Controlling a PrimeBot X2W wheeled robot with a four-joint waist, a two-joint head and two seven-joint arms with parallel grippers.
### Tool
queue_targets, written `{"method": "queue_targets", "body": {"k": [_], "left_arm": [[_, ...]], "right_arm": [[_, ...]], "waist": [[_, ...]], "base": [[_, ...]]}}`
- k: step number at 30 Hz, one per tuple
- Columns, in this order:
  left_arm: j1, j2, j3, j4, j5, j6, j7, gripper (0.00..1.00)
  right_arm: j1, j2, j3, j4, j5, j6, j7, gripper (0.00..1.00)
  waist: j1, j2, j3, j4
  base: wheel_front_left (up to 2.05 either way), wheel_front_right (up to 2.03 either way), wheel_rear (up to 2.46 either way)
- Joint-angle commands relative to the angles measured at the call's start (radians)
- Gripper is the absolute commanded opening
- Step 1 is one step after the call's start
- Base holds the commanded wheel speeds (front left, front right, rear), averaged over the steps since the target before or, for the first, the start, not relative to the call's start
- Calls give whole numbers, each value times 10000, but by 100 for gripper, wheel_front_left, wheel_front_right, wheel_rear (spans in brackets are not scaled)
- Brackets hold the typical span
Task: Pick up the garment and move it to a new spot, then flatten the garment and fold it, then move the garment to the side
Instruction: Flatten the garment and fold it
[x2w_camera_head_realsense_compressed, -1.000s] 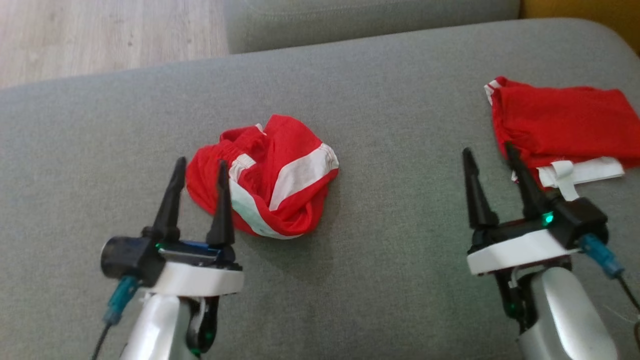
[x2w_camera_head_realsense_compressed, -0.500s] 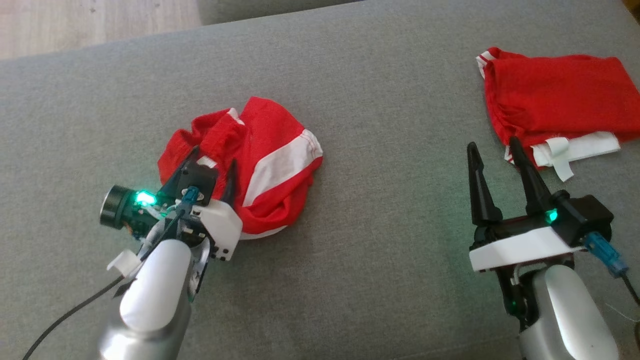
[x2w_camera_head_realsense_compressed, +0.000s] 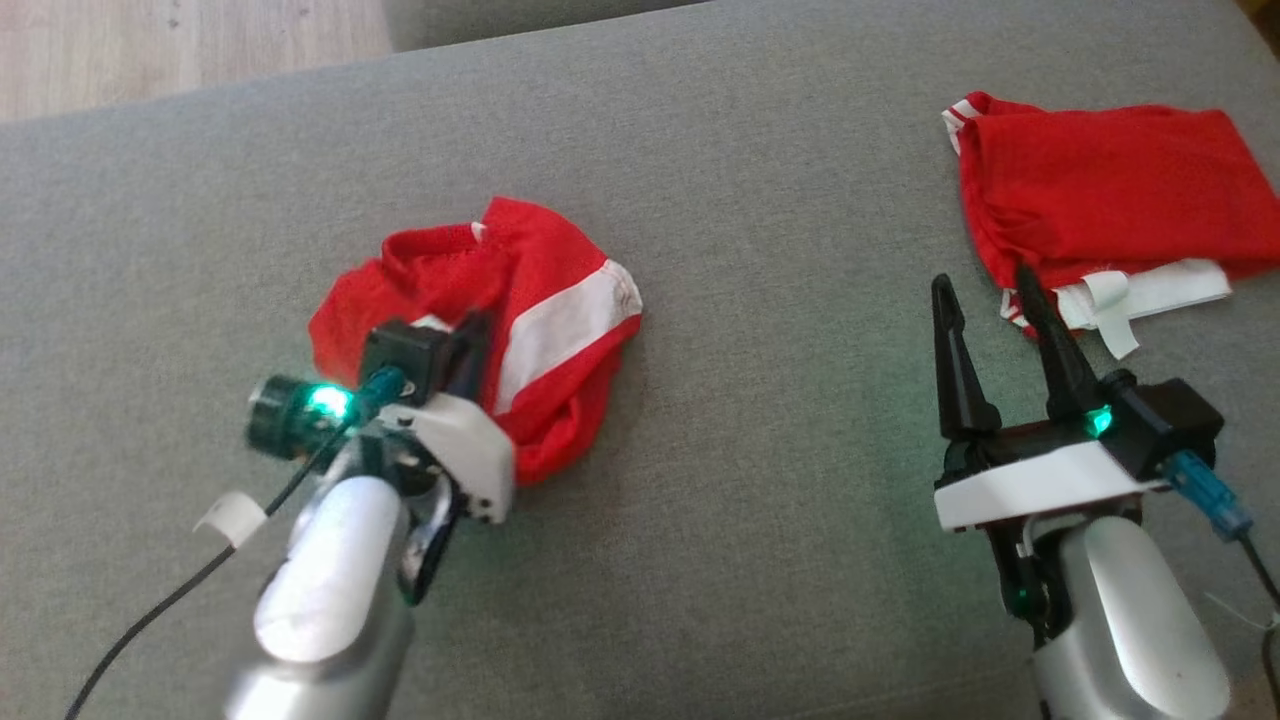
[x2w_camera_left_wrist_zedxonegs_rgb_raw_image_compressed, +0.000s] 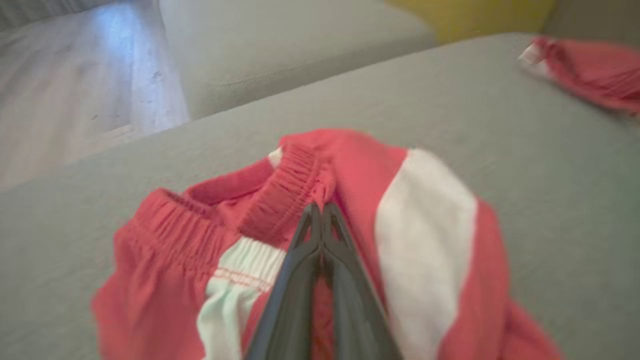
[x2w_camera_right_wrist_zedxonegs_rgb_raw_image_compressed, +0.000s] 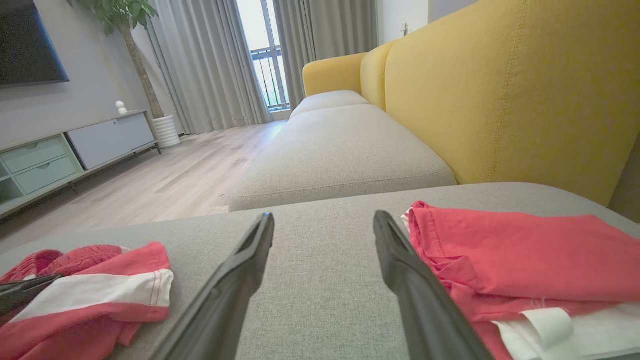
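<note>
**Grasp made on crumpled garment – lift comes next**

The garment (x2w_camera_head_realsense_compressed: 540, 260), red shorts with a white stripe (x2w_camera_head_realsense_compressed: 565, 325), sits bunched in a heap left of centre on the grey sofa cushion (x2w_camera_head_realsense_compressed: 760, 420), not flattened and not folded. The left end effector (x2w_camera_left_wrist_zedxonegs_rgb_raw_image_compressed: 320, 210) is down on the heap with its fingers pressed together right at the elastic waistband (x2w_camera_left_wrist_zedxonegs_rgb_raw_image_compressed: 292, 180). It looks like a fold of cloth is pinched between the tips, though the wrist view is blurred there. The right end effector (x2w_camera_head_realsense_compressed: 982, 285) hovers well apart to the right with fingers spread and nothing between them, just beside a second red garment (x2w_camera_head_realsense_compressed: 1110, 190) lying flat near the cushion's far right edge.

Step in hand: the pick-up, the very first part – nothing has been moved to a new spot or flattened. Next move calls for a straight lift so the heap hangs free, then a carry to bare cushion in the middle, staying clear of the second piece.
</note>
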Motion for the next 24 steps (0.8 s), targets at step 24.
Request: {"method": "queue_targets", "body": {"k": [24], "left_arm": [[-3280,-586,-2411,-2783,-8062,1401,-4349,0]], "right_arm": [[-617,47,273,486,775,-7,-430,100]], "waist": [[0,0,-168,-627]], "base": [[0,0,0]]}}
